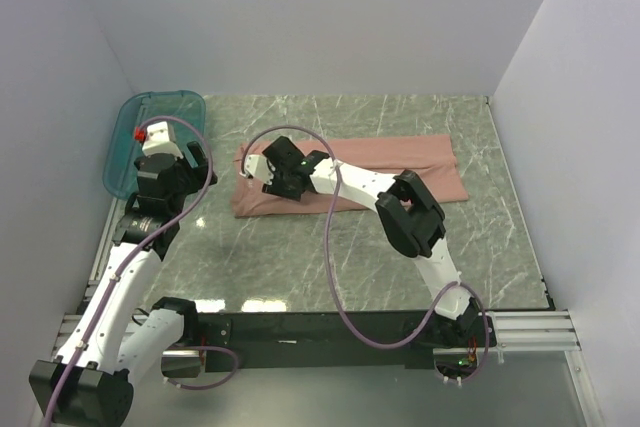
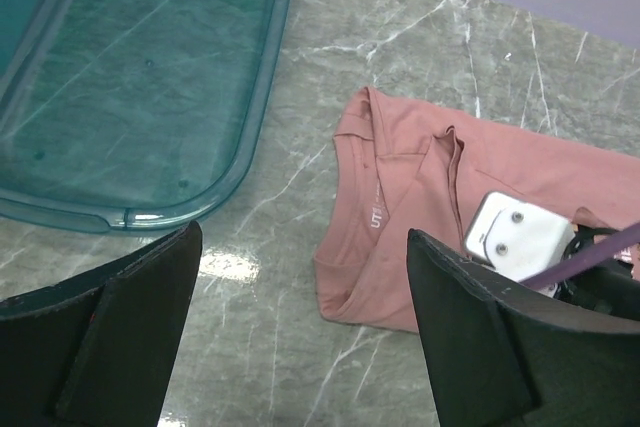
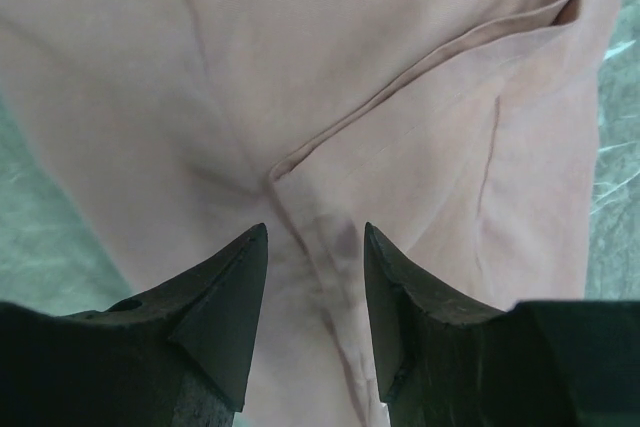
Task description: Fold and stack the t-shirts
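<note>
The salmon-pink t-shirt (image 1: 390,169) lies folded into a long strip across the middle of the table, with its collar end to the left. It also shows in the left wrist view (image 2: 400,197) and fills the right wrist view (image 3: 330,77). My right gripper (image 1: 265,175) is low over the shirt's left end. Its jaws (image 3: 312,247) are open and straddle a raised fold edge without pinching it. My left gripper (image 1: 195,169) hovers wide open and empty (image 2: 300,327) over bare table, just left of the shirt.
A teal translucent bin (image 1: 150,132) sits at the far left, partly off the table, and appears large in the left wrist view (image 2: 130,67). White walls close in three sides. A purple cable (image 1: 335,277) loops over the table near the right arm.
</note>
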Robot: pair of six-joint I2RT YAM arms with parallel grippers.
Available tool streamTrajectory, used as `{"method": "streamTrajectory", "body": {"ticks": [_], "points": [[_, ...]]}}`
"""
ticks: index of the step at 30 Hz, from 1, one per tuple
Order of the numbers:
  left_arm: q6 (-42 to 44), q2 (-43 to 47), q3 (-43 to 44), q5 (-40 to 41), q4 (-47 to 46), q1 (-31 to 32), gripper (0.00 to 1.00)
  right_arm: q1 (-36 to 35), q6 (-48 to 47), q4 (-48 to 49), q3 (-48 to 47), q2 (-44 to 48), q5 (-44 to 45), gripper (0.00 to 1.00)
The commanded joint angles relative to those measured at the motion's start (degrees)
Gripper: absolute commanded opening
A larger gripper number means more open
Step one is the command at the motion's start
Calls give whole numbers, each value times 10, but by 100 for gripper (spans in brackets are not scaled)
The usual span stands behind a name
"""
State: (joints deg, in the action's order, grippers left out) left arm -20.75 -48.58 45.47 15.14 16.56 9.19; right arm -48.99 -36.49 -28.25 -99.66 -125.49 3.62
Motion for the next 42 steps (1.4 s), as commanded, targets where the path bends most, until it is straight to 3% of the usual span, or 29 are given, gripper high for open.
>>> {"method": "streamTrajectory", "body": {"ticks": [1, 25, 42], "points": [[-6, 9, -1, 10, -23, -2, 88, 0, 7, 8, -41, -12, 25, 50], [-6, 11, -2, 1, -24, -2, 88, 2, 20, 11, -57, -55, 20, 49], [-4, 10, -2, -7, -25, -2, 88, 32, 36, 27, -55, -28, 34, 40]]}}
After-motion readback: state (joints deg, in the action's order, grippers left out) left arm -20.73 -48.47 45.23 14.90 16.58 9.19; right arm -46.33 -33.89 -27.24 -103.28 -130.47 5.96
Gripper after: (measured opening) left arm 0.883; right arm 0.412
